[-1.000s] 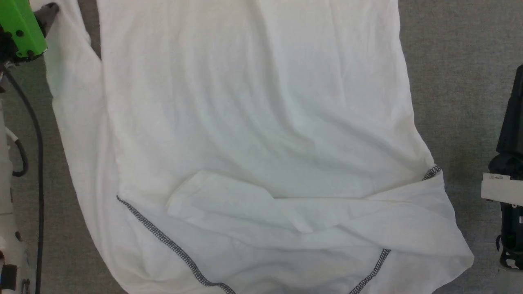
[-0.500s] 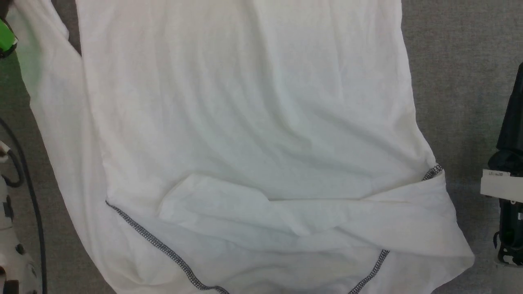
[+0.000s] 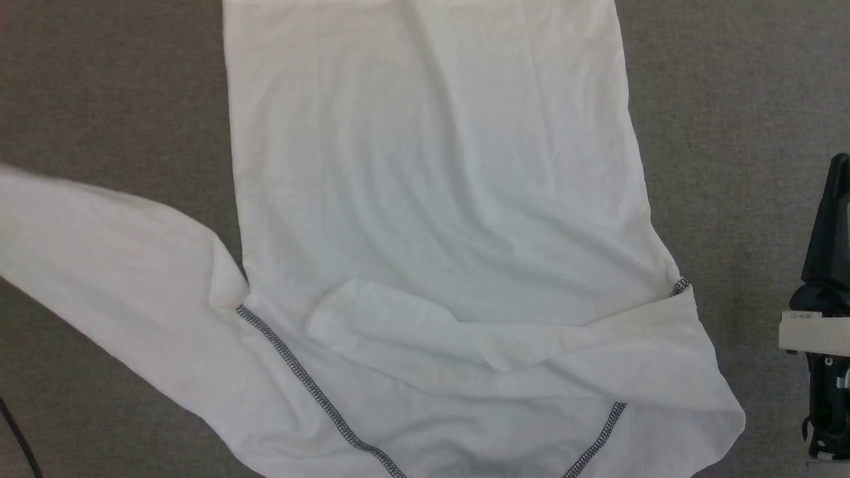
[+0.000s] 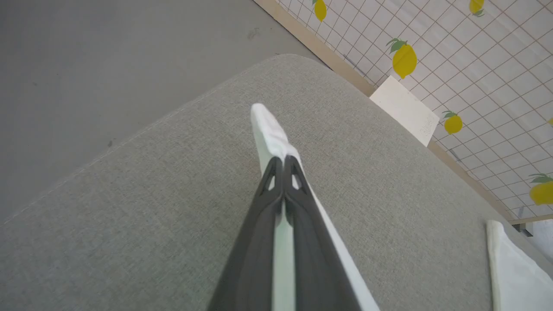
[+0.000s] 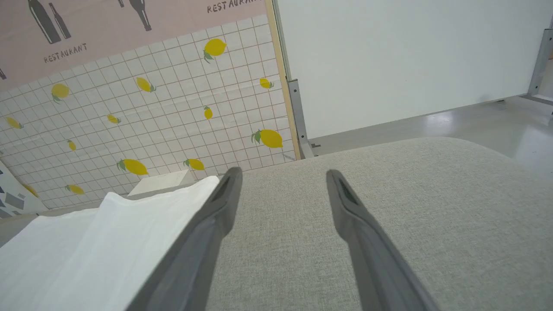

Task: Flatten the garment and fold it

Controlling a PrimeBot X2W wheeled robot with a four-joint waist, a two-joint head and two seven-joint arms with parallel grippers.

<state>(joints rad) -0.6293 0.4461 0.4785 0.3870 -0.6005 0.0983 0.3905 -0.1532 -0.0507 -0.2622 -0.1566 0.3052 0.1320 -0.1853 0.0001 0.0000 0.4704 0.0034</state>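
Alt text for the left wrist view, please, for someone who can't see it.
The left hand, shut, pinches a strip of the white garment over a grey fabric surface; a lemon-patterned tiled wall stands behind.

1 garment [image 3: 431, 199], 1 left gripper [image 4: 284, 160], 1 right gripper [image 5: 283, 174], 4 dark fingers [image 5: 207, 233], 1 white box [image 4: 404, 110]

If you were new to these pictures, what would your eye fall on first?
The big white garment sprawls across the grey cushioned surface, one sleeve stretched out to the left. The left gripper is shut on a strip of that cloth, and a lemon-patterned tiled wall stands beyond.
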